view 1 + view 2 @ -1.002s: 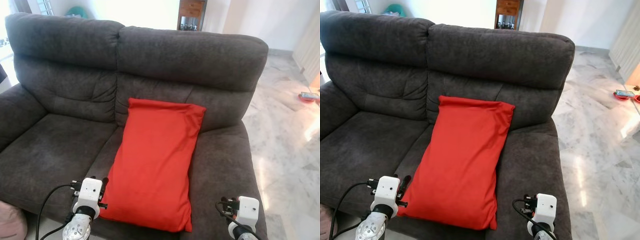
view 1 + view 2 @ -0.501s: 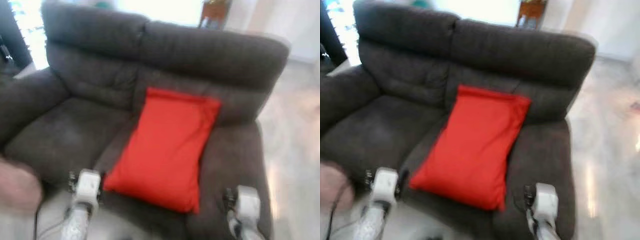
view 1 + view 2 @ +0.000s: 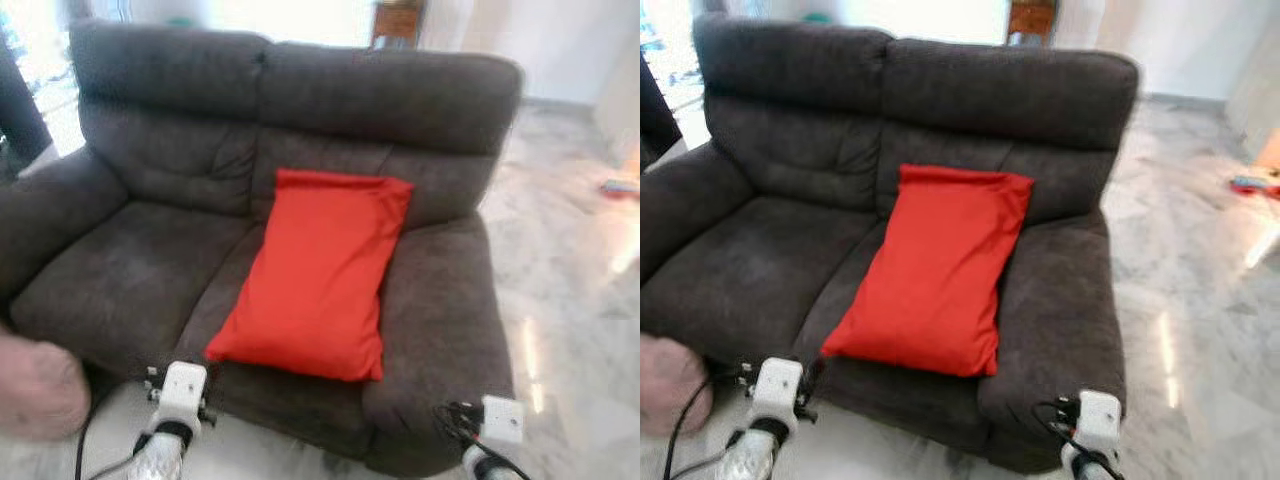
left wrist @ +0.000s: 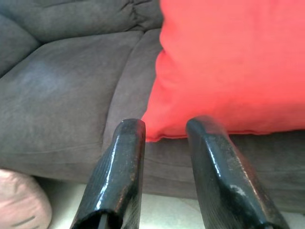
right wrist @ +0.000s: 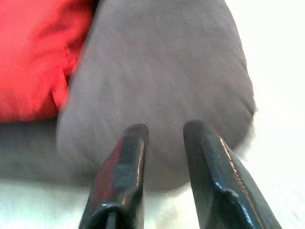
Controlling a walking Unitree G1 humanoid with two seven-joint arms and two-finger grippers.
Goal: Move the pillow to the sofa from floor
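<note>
Pillow (image 3: 315, 270), red, lies on my sofa's (image 3: 150, 270) right-hand seat, its top edge leaning against the backrest. My left gripper (image 4: 164, 129) hangs before the seat's front edge, fingers parted and holding nothing. My right gripper (image 5: 164, 131), likewise spread and empty, faces the sofa's right armrest (image 5: 162, 81). A pink cushion (image 3: 35, 390) sits on the floor.

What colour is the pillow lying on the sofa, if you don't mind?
The pillow is plain bright red, clearest in the right eye view.
</note>
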